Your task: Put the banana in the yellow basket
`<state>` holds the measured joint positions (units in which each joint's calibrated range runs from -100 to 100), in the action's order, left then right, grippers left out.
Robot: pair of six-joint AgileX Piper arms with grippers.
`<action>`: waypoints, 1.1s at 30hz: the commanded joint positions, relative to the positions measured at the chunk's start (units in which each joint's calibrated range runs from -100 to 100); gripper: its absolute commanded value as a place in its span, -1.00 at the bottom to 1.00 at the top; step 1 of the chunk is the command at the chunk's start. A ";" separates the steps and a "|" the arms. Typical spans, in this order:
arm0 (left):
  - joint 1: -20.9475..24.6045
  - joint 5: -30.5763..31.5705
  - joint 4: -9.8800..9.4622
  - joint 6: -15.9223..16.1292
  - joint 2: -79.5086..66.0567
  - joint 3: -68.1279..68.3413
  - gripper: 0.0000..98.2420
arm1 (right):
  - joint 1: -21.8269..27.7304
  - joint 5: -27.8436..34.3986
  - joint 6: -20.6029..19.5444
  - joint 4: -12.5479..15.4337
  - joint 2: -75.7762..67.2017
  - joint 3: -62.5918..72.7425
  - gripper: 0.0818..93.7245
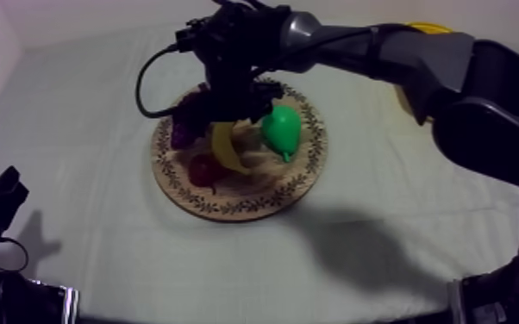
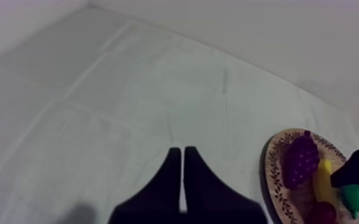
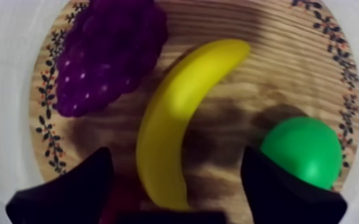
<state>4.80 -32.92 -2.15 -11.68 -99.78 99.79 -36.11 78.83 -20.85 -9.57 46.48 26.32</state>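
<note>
Banana (image 3: 170, 119): lies curved on the round wooden board (image 3: 217, 36), near its middle, not in the basket.
Right gripper (image 3: 176, 154): hangs over the board with its 2 black fingers (image 3: 92, 179) spread wide, 1 on each side of the banana. Bare wood shows between each finger and the fruit, so it holds nothing.
Board contents: 4 toy fruits. The bunch of grapes (image 3: 107, 53) is purple and lies just beside the banana on one side. The green pear (image 3: 304, 149) lies on the other side, near the rim and apart from the banana. The small red fruit (image 1: 203, 170) sits close to one end of the banana.
In the way: from the top view, the grapes and the pear sit close to the right gripper on either side.
Board rim: a ring of dark leafy sprigs with small reddish dots.
Yellow basket (image 1: 427, 28): far right of the table, well apart from the board and largely hidden behind the right arm. Its contents cannot be told.
Left gripper (image 2: 183, 179): fingers pressed together in a narrow wedge with nothing between them, over bare cloth (image 2: 128, 107). In the top view it sits low at the left, well apart from the board.
Table: covered by the grey-white cloth, creased in faint lines.
</note>
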 commanded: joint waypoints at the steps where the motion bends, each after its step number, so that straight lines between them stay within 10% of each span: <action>1: 0.01 0.01 -0.03 -0.02 -0.05 -0.01 -1.00 | 0.07 0.00 0.18 -0.06 1.90 1.64 0.28; 13: 0.01 0.01 -0.03 -0.02 -0.05 -0.01 -1.00 | 0.59 -1.15 0.73 0.24 9.22 7.97 0.07; 23: 0.01 0.01 -0.03 -0.02 -0.05 -0.01 -1.00 | 1.02 -1.85 -0.22 -0.58 10.06 8.76 -0.68; 33: 0.01 0.01 -0.03 -0.02 -0.05 -0.01 -1.00 | 2.35 0.87 -1.36 -1.95 3.80 3.79 -0.74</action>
<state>4.80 -32.92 -2.15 -11.68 -99.78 99.79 -33.97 79.19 -22.15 -11.25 51.96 30.98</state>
